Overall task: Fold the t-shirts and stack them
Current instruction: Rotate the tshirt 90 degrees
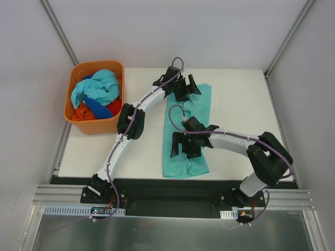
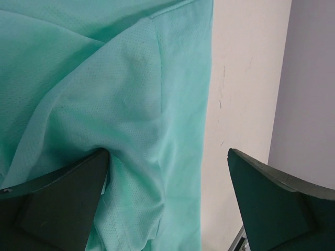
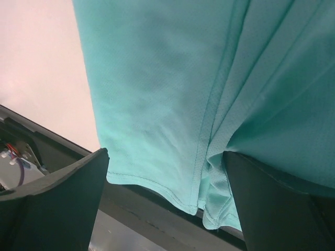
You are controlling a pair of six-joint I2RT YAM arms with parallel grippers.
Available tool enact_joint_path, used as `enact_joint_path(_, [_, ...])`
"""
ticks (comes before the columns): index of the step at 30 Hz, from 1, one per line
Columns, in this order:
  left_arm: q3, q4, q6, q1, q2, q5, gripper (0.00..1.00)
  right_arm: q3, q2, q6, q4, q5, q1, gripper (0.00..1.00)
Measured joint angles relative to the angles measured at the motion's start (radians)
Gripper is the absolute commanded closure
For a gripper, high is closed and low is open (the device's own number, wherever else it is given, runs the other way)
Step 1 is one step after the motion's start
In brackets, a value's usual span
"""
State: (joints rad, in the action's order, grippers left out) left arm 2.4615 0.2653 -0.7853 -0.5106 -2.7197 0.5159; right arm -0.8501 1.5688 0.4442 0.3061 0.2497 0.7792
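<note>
A teal-green t-shirt (image 1: 199, 110) lies on the white table (image 1: 241, 99) as a long strip folded lengthwise, running from the far middle to the near edge. My left gripper (image 1: 187, 90) is open at the shirt's far end. In the left wrist view (image 2: 167, 154) one finger (image 2: 63, 204) rests against bunched cloth (image 2: 104, 78) and the other hangs over bare table. My right gripper (image 1: 183, 149) is open low over the shirt's near half. In the right wrist view (image 3: 165, 154) the shirt's hem (image 3: 157, 78) hangs just past the table's near edge.
An orange plastic basket (image 1: 99, 126) stands at the far left of the table and holds crumpled light aqua (image 1: 99, 86), blue (image 1: 99, 110) and orange-red (image 1: 81, 112) shirts. A metal rail (image 1: 172, 196) runs along the near edge. Grey walls enclose the table.
</note>
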Motion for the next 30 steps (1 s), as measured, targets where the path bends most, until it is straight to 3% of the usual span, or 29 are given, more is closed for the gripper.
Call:
enact_joint_path(11, [0.016, -0.081, -0.099, 0.033, -0.029, -0.041, 0.01, -0.029, 0.000, 0.025, 0.010, -0.071, 0.042, 0.03])
enact_joint_path(23, [0.010, -0.090, -0.094, 0.054, -0.006, -0.148, 0.01, 0.034, -0.361, 0.081, 0.186, -0.238, 0.076, 0.03])
enact_joint_path(27, [-0.033, -0.059, -0.061, 0.047, 0.075, -0.151, 0.01, 0.034, -0.465, 0.088, 0.243, -0.335, 0.075, 0.03])
enact_joint_path(30, [-0.158, -0.048, -0.019, 0.032, 0.244, -0.152, 0.01, 0.039, -0.519, 0.090, 0.292, -0.396, 0.072, 0.03])
